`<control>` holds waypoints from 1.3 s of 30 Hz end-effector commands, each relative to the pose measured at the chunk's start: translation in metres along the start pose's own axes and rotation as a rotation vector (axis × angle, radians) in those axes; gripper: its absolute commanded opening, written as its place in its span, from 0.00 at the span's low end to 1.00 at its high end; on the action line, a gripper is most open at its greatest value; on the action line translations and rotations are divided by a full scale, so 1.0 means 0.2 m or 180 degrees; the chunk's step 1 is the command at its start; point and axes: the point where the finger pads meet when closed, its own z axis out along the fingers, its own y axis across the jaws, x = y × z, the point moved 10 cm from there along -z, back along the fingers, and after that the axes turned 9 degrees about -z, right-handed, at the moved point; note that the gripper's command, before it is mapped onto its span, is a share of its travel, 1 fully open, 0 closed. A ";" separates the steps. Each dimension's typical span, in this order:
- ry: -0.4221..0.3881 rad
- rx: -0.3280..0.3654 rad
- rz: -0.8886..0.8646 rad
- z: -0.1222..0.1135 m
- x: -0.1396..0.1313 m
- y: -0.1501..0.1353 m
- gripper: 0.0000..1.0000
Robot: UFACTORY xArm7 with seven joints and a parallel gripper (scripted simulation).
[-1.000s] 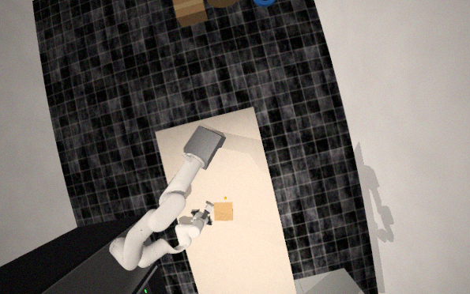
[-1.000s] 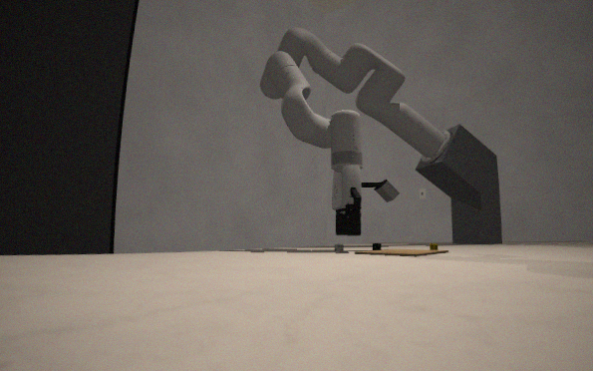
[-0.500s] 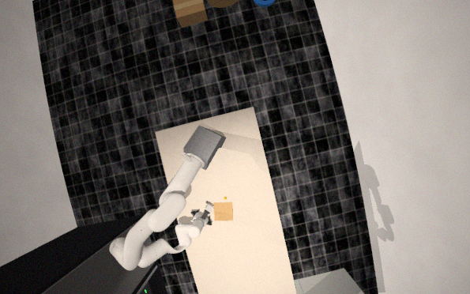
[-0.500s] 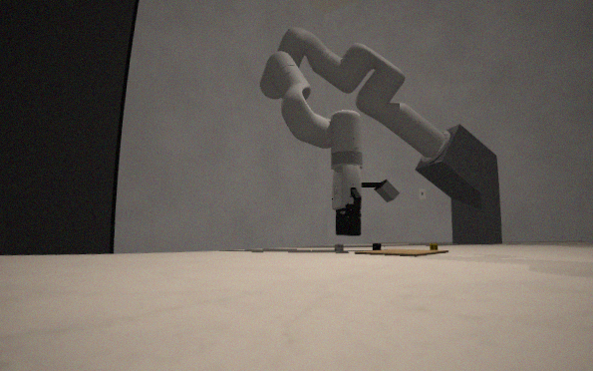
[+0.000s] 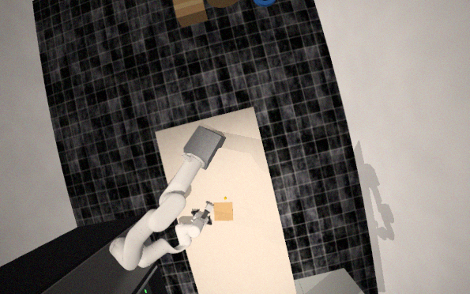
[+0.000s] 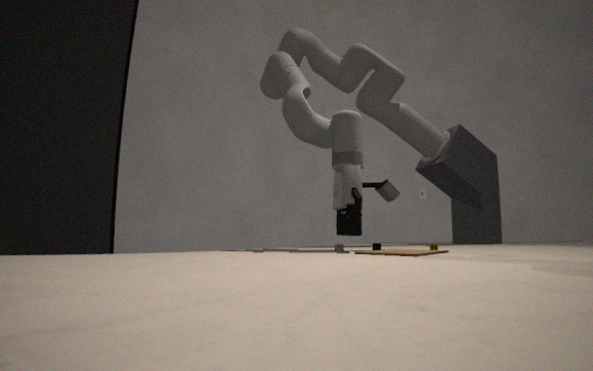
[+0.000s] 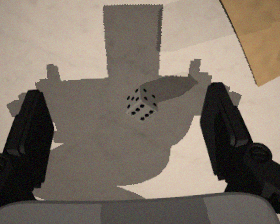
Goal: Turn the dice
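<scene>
The black two-fingered tool (image 5: 204, 215) (image 6: 349, 222) (image 7: 125, 105) is spread wide above the table (image 5: 242, 245) (image 6: 286, 309) (image 7: 201, 172). In the wrist view the small grey die with black pips (image 6: 339, 248) (image 7: 142, 104) lies between the fingertips' lines, slightly above centre, cornerwise to them; lowering probably needs a wrist turn first.

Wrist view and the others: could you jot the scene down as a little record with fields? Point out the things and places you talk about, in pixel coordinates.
pincer (image 5: 202, 216) (image 6: 349, 234) (image 7: 125, 105): open, above the grey die
grey die with black pips (image 6: 339, 248) (image 7: 142, 105): on the table, off the mat
flat orange-tan mat (image 5: 223, 211) (image 6: 406, 252) (image 7: 271, 40): beside the grey die
yellow die (image 5: 225, 197) (image 6: 434, 246): just off the mat's edge
black die (image 6: 377, 246): exact spot unclear
</scene>
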 end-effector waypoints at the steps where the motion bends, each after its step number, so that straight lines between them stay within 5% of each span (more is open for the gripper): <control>1: 0.0001 -0.0006 -0.0004 0.00 0.06 -0.01 1.00; 16: 0.0001 -0.0006 -0.0004 0.00 0.51 -0.07 1.00; 39: 0.0001 -0.0006 -0.0004 0.00 0.53 -0.08 1.00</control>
